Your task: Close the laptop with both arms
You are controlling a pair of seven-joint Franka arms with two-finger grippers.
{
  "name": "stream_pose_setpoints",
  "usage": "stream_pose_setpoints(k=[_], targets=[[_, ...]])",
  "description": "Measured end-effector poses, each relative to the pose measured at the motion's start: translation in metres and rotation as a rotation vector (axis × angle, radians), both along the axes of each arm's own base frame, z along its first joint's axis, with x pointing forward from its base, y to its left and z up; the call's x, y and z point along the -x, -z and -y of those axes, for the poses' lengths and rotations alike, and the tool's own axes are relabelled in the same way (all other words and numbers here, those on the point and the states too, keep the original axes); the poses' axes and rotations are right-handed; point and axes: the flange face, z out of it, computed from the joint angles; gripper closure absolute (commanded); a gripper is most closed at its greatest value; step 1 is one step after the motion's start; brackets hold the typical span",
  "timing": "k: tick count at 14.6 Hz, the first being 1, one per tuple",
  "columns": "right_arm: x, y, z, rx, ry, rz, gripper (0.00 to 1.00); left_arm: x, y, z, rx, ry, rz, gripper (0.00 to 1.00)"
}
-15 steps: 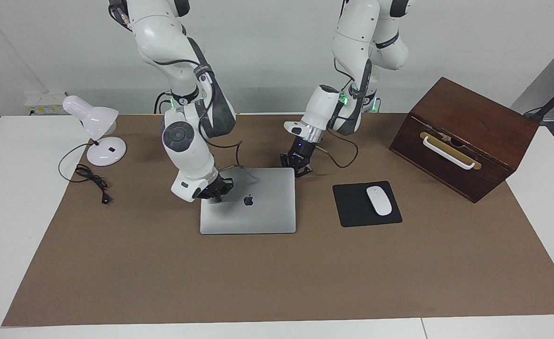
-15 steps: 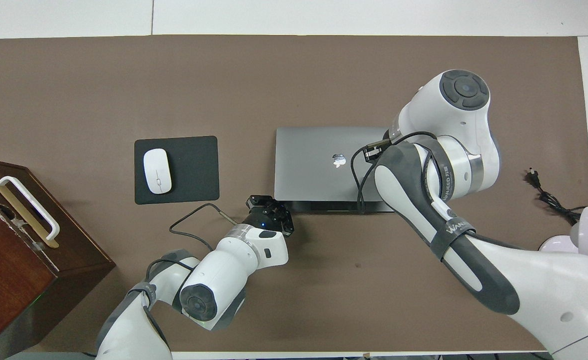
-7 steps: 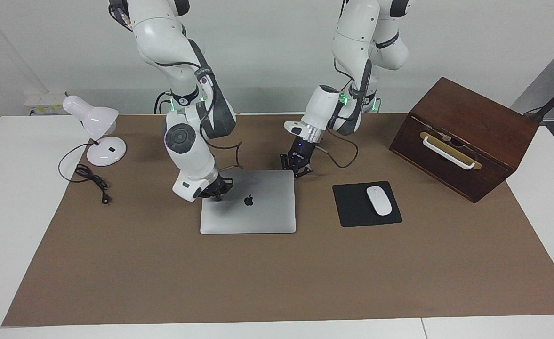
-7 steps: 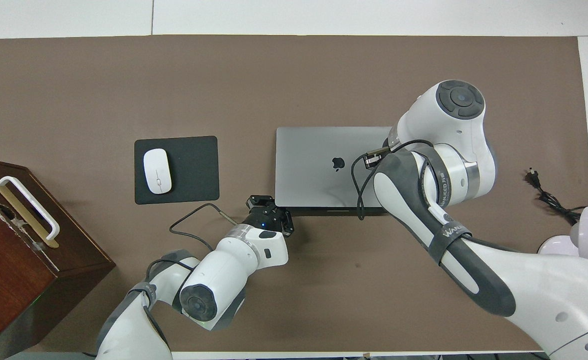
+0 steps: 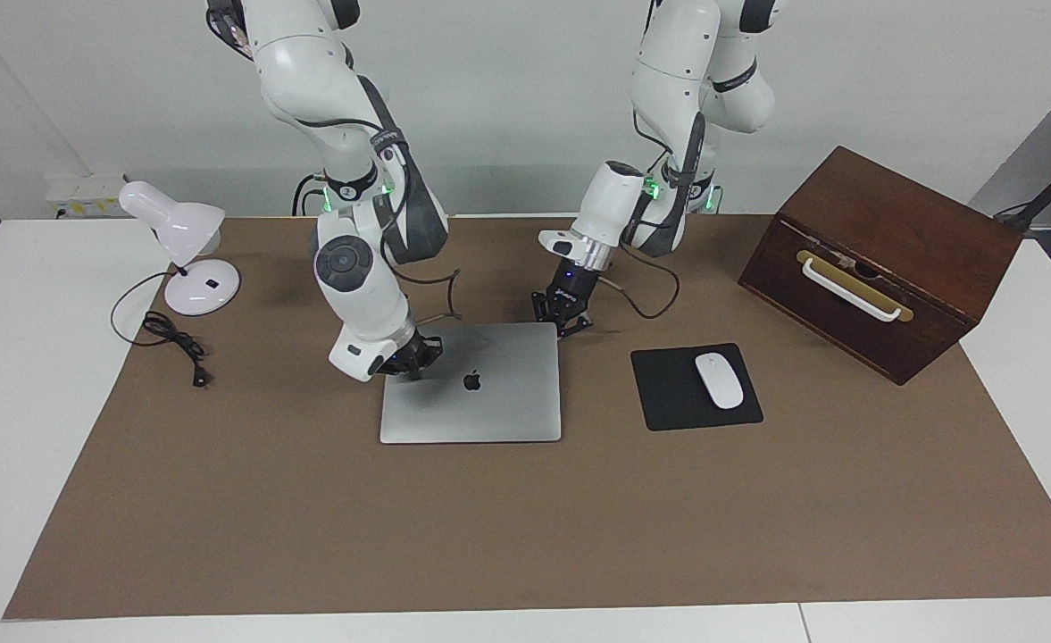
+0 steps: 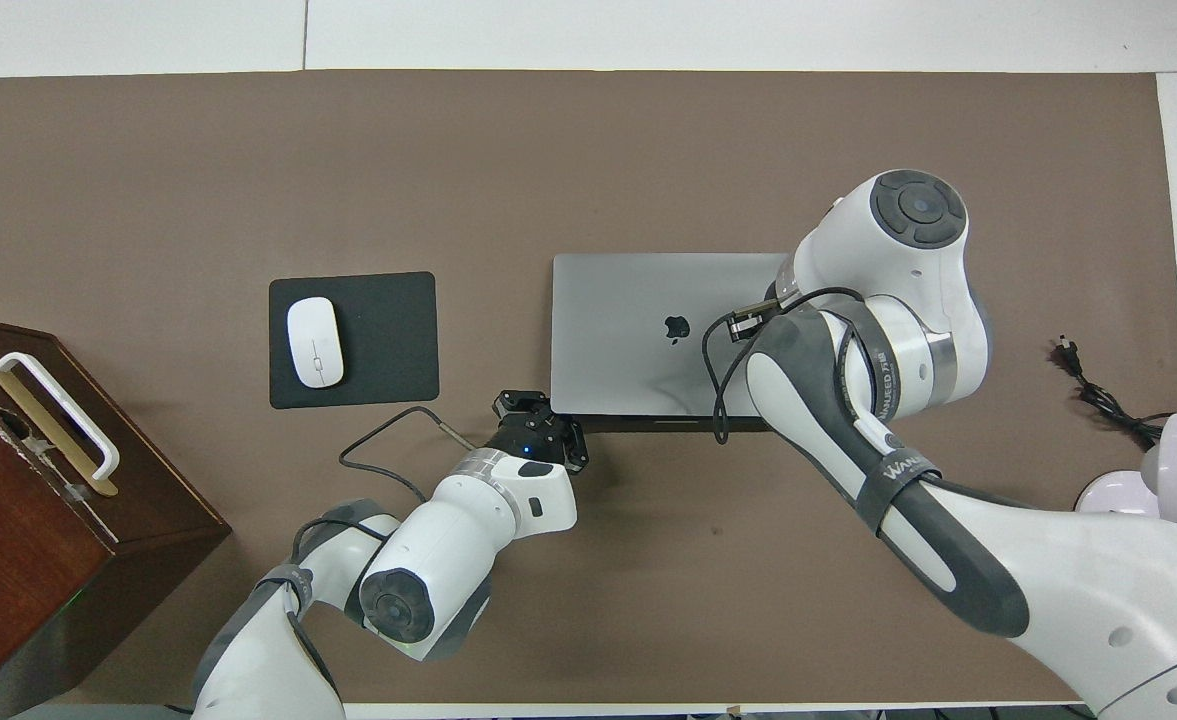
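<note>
The silver-grey laptop [image 5: 489,406] lies in the middle of the brown mat with its lid down flat and the apple logo facing up; it also shows in the overhead view [image 6: 618,340]. My right gripper [image 5: 411,364] rests on the lid near the corner nearest the robots at the right arm's end; in the overhead view the arm hides it. My left gripper [image 5: 563,323] is low at the laptop's other corner nearest the robots, beside the opening edge [image 6: 540,425].
A black mousepad [image 5: 663,397] with a white mouse [image 5: 719,380] lies beside the laptop toward the left arm's end. A brown wooden box [image 5: 882,259] with a white handle stands farther that way. A white desk lamp [image 5: 181,232] and its cable [image 5: 172,339] sit at the right arm's end.
The lid has gone down the last bit and now lies flat. My right gripper has come down with it. My left gripper has not moved.
</note>
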Motion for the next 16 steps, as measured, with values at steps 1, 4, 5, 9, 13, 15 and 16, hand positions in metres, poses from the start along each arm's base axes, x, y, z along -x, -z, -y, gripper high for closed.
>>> stream_pose_setpoints(k=[1, 4, 5, 9, 13, 15, 16], targets=[[0.0, -0.002, 0.0, 0.0, 0.0, 0.002, 1.0, 0.0, 0.0, 0.0, 0.0, 0.0, 0.0, 1.0], [-0.003, -0.016, 0.0, 0.002, -0.003, -0.013, 1.0, 0.0, 0.0, 0.0, 0.0, 0.0, 0.0, 1.0], [-0.005, -0.025, 0.0, 0.004, -0.005, -0.023, 1.0, 0.0, 0.0, 0.0, 0.0, 0.0, 0.0, 1.0], [-0.01, -0.071, 0.003, 0.013, -0.013, -0.066, 1.0, 0.0, 0.0, 0.0, 0.0, 0.0, 0.0, 1.0], [-0.009, -0.118, 0.03, 0.021, 0.018, -0.087, 1.0, 0.0, 0.0, 0.0, 0.001, -0.001, 0.001, 1.0], [-0.002, -0.143, 0.044, 0.024, 0.036, -0.083, 0.84, 0.0, 0.0, -0.001, 0.001, -0.002, 0.0, 1.0], [0.001, -0.156, 0.055, 0.025, 0.05, -0.079, 0.46, 0.001, 0.0, -0.003, 0.0, -0.004, -0.001, 1.0]])
